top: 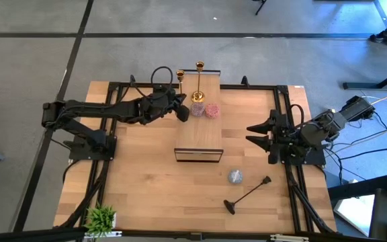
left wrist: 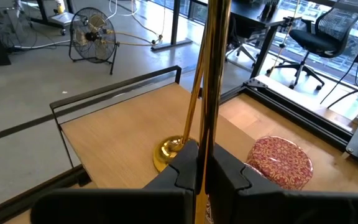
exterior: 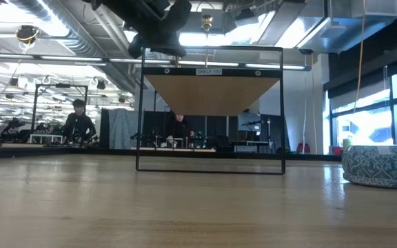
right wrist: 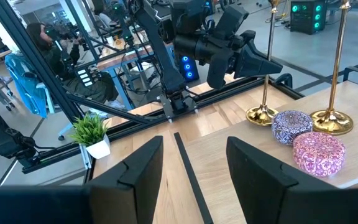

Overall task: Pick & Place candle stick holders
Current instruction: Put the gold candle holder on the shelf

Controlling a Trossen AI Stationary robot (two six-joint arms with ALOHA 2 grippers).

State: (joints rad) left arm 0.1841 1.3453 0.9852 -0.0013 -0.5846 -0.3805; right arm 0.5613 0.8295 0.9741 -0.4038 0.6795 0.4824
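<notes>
Black candlestick (top: 248, 195) lies flat on the wooden table (top: 146, 181), long axis diagonal, base toward the front edge. Gold candlesticks (top: 199, 84) stand upright on the raised shelf (top: 200, 128). Left gripper (top: 182, 111) is clenched around the stem of one; right gripper (top: 257, 133) hangs released, empty. An office lies beyond.

Two thin gold metal candlesticks (top: 199, 81) stand upright at upper centre, beside a sparkly purplish round cup (top: 197, 109) and pink round cup (top: 212, 110). Lower right: a bluish round cup (top: 235, 177) and a long black candlestick (top: 248, 195) lying flat.
</notes>
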